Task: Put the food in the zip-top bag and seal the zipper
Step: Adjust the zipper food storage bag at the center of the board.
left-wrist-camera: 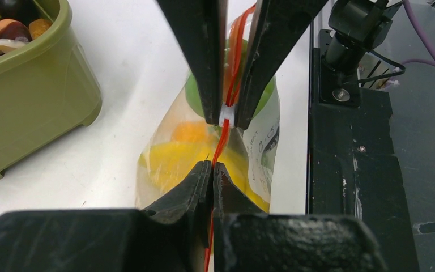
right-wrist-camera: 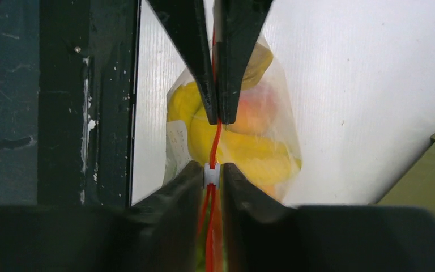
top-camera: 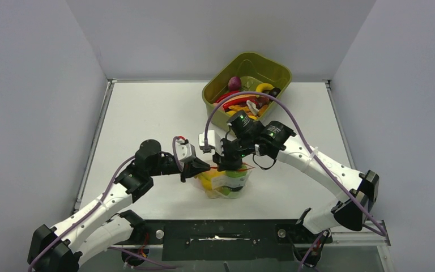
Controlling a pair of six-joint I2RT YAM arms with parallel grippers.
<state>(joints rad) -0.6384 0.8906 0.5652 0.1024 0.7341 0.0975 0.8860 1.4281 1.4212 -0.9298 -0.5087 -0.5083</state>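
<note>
1. the left gripper (top-camera: 202,168) comes in from the left over the white table (top-camera: 141,113). its jaws are clenched flat on the zipper (left-wrist-camera: 222,144) — in the left wrist view the thin orange-red strip runs straight between the two pressed fingertips.
2. the zip-top bag (top-camera: 226,190) stands near the table's front edge, between the two arms, with its mouth edge up and pinched by both grippers. through the clear plastic show yellow bananas (right-wrist-camera: 249,153), a peach (right-wrist-camera: 255,110), a green lime (left-wrist-camera: 192,93) and an orange piece (left-wrist-camera: 190,131).
3. a white slider (left-wrist-camera: 227,116) sits on the zipper just beyond the left gripper's pinch. between the pinch and the slider the strip reads as one line; past the slider, in the right wrist view, it parts into two.
4. the right gripper (right-wrist-camera: 211,170) reaches down from the right and grasps the white slider between its fingertips. it is near the left gripper, but the two are apart.
5. the olive-green tub (top-camera: 282,71) sits at the far side of the table, behind the bag and well apart from it. it holds more toy food (top-camera: 243,105) — among it a purple piece (top-camera: 234,83) and a yellow one (top-camera: 263,88).
</note>
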